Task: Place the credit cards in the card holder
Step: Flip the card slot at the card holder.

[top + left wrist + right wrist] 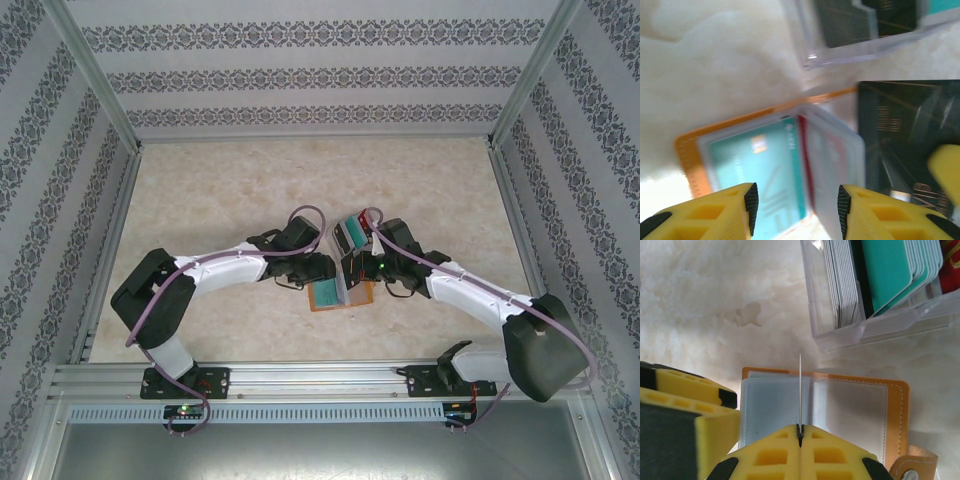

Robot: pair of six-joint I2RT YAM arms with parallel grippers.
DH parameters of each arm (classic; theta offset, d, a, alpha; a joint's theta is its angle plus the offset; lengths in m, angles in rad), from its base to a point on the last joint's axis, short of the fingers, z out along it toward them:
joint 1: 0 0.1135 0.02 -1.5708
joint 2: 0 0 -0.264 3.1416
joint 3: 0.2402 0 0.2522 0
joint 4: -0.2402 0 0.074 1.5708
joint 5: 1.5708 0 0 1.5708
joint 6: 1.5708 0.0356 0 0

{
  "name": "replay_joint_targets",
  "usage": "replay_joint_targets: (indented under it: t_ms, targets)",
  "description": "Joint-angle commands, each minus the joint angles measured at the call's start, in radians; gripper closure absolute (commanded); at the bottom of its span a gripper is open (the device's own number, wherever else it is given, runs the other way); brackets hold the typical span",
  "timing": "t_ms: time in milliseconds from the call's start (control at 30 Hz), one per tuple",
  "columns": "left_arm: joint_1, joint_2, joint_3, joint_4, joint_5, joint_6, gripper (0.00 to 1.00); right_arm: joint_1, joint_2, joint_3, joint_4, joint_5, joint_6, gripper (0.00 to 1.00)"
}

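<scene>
Pinching a black card point(900, 135) between fully closed fingers, the right gripper point(800, 432) held it on edge, with the card's long axis running straight ahead from the fingertips. The holder point(895, 405) lay open and flat on the table, directly beneath and just ahead of that gripper. Its fold ran roughly parallel with the card, and the card stood over the fold, between two clear sleeves. Whether card and sleeve touched could not be told.

The left gripper point(795, 200) was spread wide and gripping nothing. Its fingers straddled the holder's near edge, with a raised sleeve leaf point(835, 165) between them. Contact with the holder could not be told. A teal card point(760, 170) sat in a sleeve just ahead of its left finger. The box point(840, 335) of spare cards sat beyond the holder.

Judgement: the right arm was nearer the insertion. The next move called for tipping the card flat into a sleeve opening.
</scene>
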Motion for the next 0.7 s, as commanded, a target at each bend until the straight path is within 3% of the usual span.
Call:
replay_joint_targets:
  t_ms: [0,167,367,500,667]
  targets:
    - [-0.020,0.049,0.054,-0.029,0.047,0.046,0.51,-0.007,-0.017,0.003,-0.037,0.055,0.024,1.00]
    - [-0.033,0.098,0.093,-0.055,0.033,0.035,0.52,-0.051,-0.102,-0.018,-0.166,0.237,0.037,1.00]
    - [-0.033,0.023,0.033,-0.062,-0.074,0.021,0.53,-0.081,-0.182,-0.064,-0.100,0.164,0.015,1.00]
    - [-0.027,-0.020,-0.002,-0.108,-0.158,0.002,0.50,-0.076,-0.124,-0.066,-0.029,0.055,0.003,1.00]
    - [-0.013,-0.026,-0.040,-0.092,-0.146,-0.025,0.50,-0.045,-0.036,-0.056,-0.011,0.066,-0.009,1.00]
